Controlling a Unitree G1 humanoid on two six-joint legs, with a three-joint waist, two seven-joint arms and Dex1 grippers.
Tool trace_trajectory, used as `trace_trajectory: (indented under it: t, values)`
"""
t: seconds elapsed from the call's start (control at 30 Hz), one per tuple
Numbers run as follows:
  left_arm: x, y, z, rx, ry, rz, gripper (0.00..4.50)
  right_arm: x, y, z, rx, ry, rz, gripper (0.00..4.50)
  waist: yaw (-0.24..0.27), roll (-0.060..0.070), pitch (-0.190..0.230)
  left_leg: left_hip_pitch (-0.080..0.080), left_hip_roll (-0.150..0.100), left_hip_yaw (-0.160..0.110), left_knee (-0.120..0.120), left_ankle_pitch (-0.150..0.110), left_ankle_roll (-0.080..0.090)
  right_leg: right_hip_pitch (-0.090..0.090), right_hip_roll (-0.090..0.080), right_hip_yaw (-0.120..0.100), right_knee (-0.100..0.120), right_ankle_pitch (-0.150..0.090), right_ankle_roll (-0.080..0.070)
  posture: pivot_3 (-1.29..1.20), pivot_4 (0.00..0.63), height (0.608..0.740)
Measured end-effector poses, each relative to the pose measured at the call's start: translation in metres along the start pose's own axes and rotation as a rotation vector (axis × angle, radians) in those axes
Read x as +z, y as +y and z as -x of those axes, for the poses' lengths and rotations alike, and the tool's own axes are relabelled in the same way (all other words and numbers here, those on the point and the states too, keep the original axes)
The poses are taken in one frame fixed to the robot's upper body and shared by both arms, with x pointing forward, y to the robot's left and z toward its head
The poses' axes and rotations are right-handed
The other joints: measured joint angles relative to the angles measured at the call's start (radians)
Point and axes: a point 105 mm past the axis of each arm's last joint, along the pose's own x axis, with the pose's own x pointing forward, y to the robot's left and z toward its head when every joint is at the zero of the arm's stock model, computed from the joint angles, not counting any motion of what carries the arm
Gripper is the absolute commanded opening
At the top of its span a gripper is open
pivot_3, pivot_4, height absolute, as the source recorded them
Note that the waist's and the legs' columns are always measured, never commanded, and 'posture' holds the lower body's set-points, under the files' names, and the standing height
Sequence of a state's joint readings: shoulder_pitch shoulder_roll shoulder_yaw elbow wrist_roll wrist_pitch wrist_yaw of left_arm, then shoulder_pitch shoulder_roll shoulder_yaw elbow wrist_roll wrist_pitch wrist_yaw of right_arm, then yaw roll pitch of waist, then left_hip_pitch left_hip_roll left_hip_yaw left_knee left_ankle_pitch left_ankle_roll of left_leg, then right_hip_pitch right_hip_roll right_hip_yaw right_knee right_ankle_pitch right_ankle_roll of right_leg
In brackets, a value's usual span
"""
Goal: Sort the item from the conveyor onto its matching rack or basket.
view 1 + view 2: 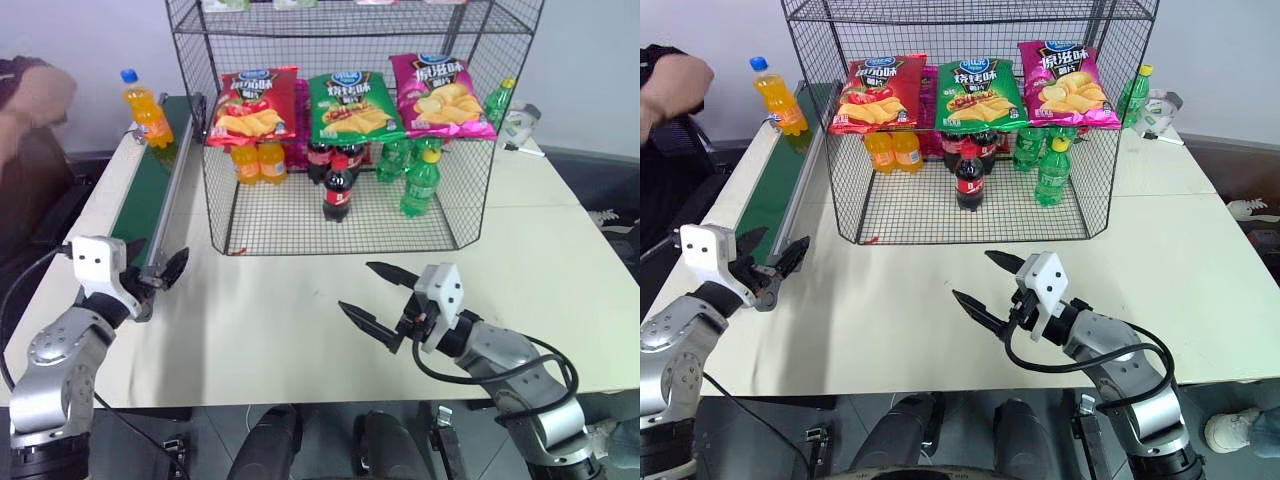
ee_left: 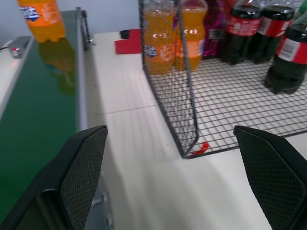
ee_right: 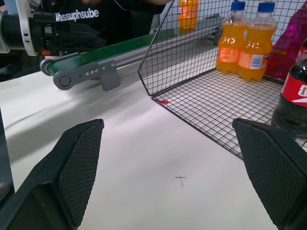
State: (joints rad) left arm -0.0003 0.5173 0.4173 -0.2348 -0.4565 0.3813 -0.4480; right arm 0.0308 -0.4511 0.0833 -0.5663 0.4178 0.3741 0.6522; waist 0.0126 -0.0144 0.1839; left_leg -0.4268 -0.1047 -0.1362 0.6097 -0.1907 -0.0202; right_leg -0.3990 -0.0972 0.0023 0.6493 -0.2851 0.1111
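- The orange soda bottle (image 1: 146, 108) stood upright on the far end of the conveyor belt (image 1: 138, 200), blue cap on top, well apart from both grippers.
- The belt ran along the left side of the white table (image 1: 300, 320), its near end just beside the left gripper (image 1: 160, 268).
- The left gripper hung at the near end of the belt with its two black fingers spread wide and nothing between them.
- The right gripper (image 1: 375, 300) hovered over the bare middle of the table, in front of the wire rack (image 1: 340, 235); its fingers were likewise parted and empty, pointing toward the left.
- The wire rack stood on the table to the right of the belt, with a red chip bag (image 1: 255, 105), a green chip bag (image 1: 352, 108) and a pink chip bag (image 1: 438, 95) hanging across its front.
- On the rack's bottom tier stood two orange soda bottles (image 1: 258, 162) at the left, dark cola bottles (image 1: 338, 180) in the middle and green soda bottles (image 1: 415, 175) at the right.
- A person's hand (image 1: 40, 95) was raised at the left edge, near the far end of the belt but not touching the bottle.
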Motion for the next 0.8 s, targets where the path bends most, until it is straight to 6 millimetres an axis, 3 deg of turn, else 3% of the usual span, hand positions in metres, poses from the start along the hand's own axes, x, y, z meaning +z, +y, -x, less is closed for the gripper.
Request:
trace_trajectory:
  t: [0.43, 0.8]
  values:
    - [0.004, 0.035, 0.001, 0.205, -0.049, -0.036, 4.41, 0.007, 0.002, -0.005, -0.004, 0.000, -0.026, 4.50, 0.000, 0.000, 0.000, 0.000, 0.000, 0.000, 0.000, 0.000, 0.000, 0.000, 0.000, 0.000, 0.000, 0.000, 0.000, 0.00, 0.150, 0.740]
    - [-0.002, 0.045, -0.001, 0.344, -0.065, -0.023, 4.41, 0.012, 0.002, -0.008, 0.002, -0.018, -0.028, 4.50, 0.000, 0.000, 0.000, 0.000, 0.000, 0.000, 0.000, 0.000, 0.000, 0.000, 0.000, -0.001, 0.000, 0.000, 0.001, 0.00, 0.150, 0.740]
